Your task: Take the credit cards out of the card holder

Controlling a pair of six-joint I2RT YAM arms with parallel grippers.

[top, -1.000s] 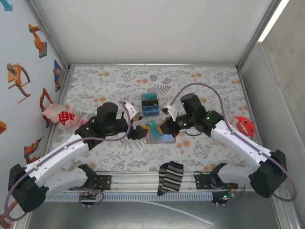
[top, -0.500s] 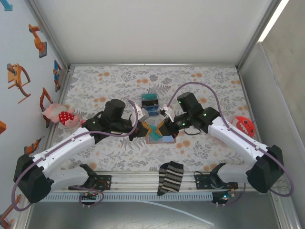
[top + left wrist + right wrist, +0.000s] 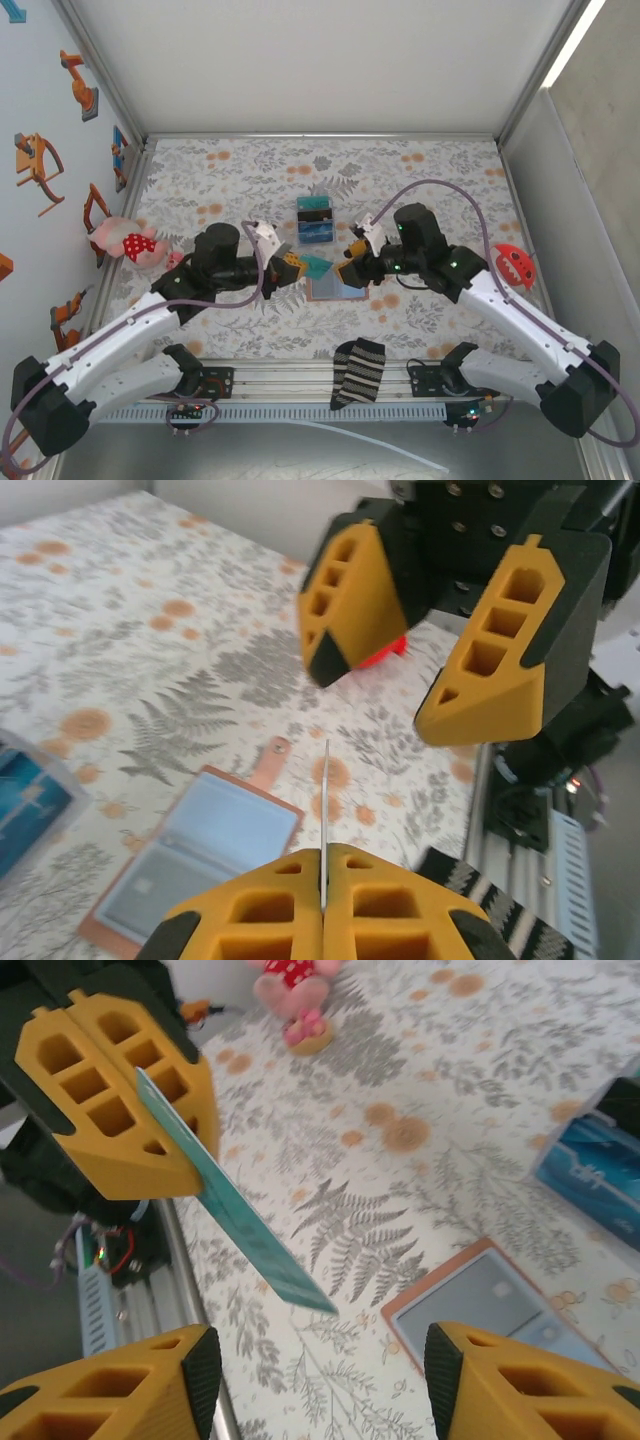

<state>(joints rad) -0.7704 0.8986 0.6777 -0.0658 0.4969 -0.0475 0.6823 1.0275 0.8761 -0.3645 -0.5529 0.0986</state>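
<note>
Top external: above floral-print tabletop (image 3: 430,180), left claw (image 3: 291,268) clamps a credit card (image 3: 318,265); right claw (image 3: 349,272) released.

Tools: two, left tool (image 3: 290,267) and right tool (image 3: 351,272).
Card (image 3: 255,1235): one in sight, teal.
Card holder (image 3: 200,855): one.
Blue box (image 3: 317,220): one, far.
Striped socks (image 3: 358,372): two, near.
Pink plush (image 3: 125,241): one, left.
Red toy (image 3: 513,262): one, right.
</note>
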